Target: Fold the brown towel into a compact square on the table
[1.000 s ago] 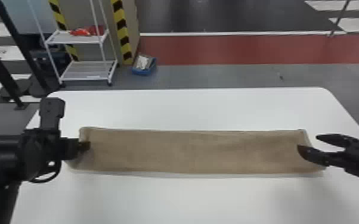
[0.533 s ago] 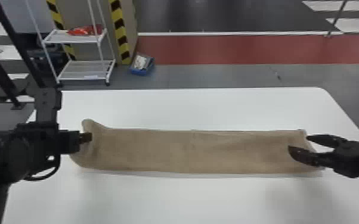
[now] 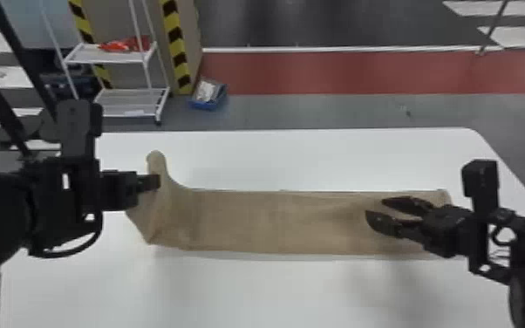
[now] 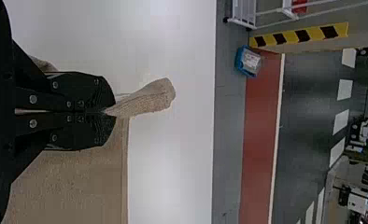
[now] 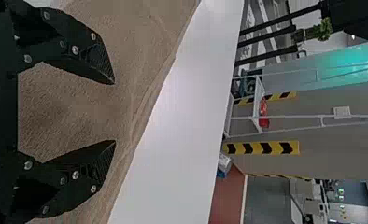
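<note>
Left end effector (image 3: 154,182) has its two fingers pressed together on the towel (image 3: 274,222), pinching it near its left end. In the left wrist view, the fingers of the left end effector (image 4: 110,112) lie side by side, their tips closed on the cloth, and a narrow tongue of towel pokes out past them. The head view shows that end drawn up off the table (image 3: 248,292), with a rounded flap standing beyond the fingers on the far side and a pointed corner below them on the near side. Right end effector (image 3: 375,206) is spread, over the right part of the towel, with nothing between its fingers in its grip. In the right wrist view, the fingers of the right end effector (image 5: 115,112) stand wide apart with brown cloth behind the gap; whether either one touches it, I cannot tell. From the raised left end, the towel runs as a long strip across the middle of the table to its right end, lying mostly flat, with soft creases near the right end effector.
</note>
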### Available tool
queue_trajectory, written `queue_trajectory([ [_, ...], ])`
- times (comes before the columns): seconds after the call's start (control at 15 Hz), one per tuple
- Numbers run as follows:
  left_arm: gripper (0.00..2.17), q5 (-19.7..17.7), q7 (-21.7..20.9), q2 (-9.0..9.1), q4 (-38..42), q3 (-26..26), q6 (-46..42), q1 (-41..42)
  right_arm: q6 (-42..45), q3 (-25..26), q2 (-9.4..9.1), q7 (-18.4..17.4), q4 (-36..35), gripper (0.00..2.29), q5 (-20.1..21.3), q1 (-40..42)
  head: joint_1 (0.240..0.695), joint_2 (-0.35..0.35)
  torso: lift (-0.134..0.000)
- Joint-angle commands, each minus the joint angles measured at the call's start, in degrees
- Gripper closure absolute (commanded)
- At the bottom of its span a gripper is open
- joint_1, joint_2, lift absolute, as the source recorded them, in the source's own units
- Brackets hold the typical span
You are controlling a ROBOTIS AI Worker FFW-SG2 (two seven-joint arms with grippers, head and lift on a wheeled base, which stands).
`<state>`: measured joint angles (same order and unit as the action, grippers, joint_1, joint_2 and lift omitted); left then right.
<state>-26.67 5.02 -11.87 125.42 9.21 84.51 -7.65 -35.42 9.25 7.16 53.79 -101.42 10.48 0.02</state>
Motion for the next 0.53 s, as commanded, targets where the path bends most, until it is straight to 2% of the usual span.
queue_trajectory([
  [0.0, 1.79, -9.10, 0.95, 0.19, 2.19, 2.83, 3.34, -1.93, 1.35, -3.45, -3.21, 0.18, 1.93, 1.28, 2.35, -1.16, 0.695, 0.052, -0.128],
  [0.07, 1.79, -11.21, 1.66, 0.71, 2.28, 3.27, 3.34, -2.81, 3.64, -5.03, -4.53, -0.09, 3.16, 1.56, 2.97, -1.25, 0.695, 0.060, -0.128],
  [0.13, 1.79, -11.74, 2.09, 0.98, 2.19, 3.71, 3.34, -3.60, 5.22, -6.44, -5.49, -0.18, 5.09, 1.75, 3.67, -1.69, 0.695, 0.070, -0.128],
  [0.27, 1.79, -13.67, 2.62, 1.15, 1.93, 4.68, 3.16, -4.30, 9.61, -8.99, -6.81, -1.14, 9.49, 1.83, 4.28, -2.48, 0.695, 0.106, -0.128],
  [0.33, 1.79, -15.87, 2.53, 1.24, 1.31, 5.99, 2.99, -4.48, 10.84, -10.13, -7.22, -2.02, 11.51, 1.83, 4.28, -3.01, 0.695, 0.118, -0.128],
  [0.47, 1.79, -18.42, 1.83, 1.33, -1.85, 7.75, 2.64, -6.23, 15.06, -13.38, -7.22, -5.18, 15.99, 1.83, 4.64, -4.24, 0.695, 0.150, -0.128],
])
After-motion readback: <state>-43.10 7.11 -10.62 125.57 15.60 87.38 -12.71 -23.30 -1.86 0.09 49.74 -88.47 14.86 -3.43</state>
